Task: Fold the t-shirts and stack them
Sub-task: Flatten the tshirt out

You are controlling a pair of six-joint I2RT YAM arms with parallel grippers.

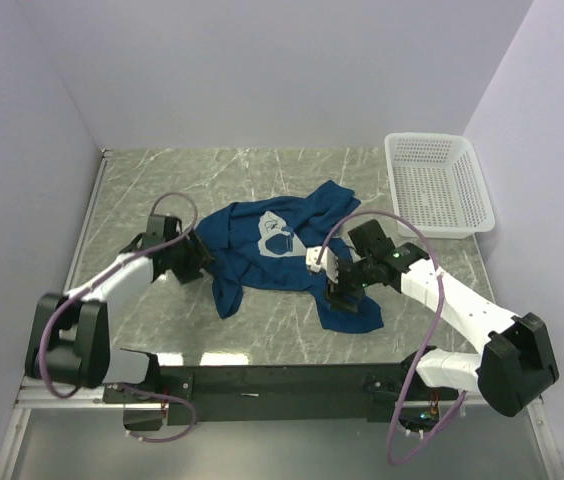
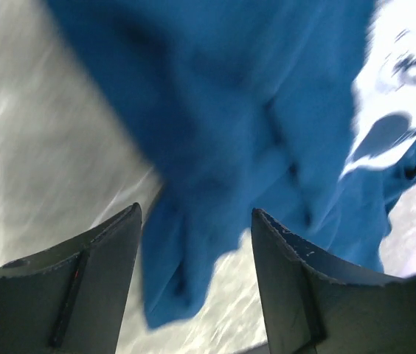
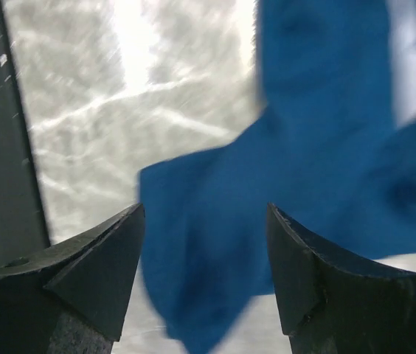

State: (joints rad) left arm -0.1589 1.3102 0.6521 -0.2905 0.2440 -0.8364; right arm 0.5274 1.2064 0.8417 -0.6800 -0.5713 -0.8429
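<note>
While the left tool point(image 1: 205, 262) and right tool point(image 1: 345, 290) gape, the t-shirt point(image 1: 242, 250) lies beneath.

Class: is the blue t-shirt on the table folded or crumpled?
Crumpled, not folded: the t-shirt lies in an uneven, wrinkled heap on the table, with no neat edges.

Dark blue short-sleeved cotton t-shirt point(image 1: 247, 255) bearing a white-and-blue chest print point(image 1: 277, 236), lying on a grey-green marble-patterned worktop point(image 1: 162, 185) veined in white, with a plain white perforated plastic mesh basket point(image 1: 442, 190) at the worktop's far right corner.
</note>
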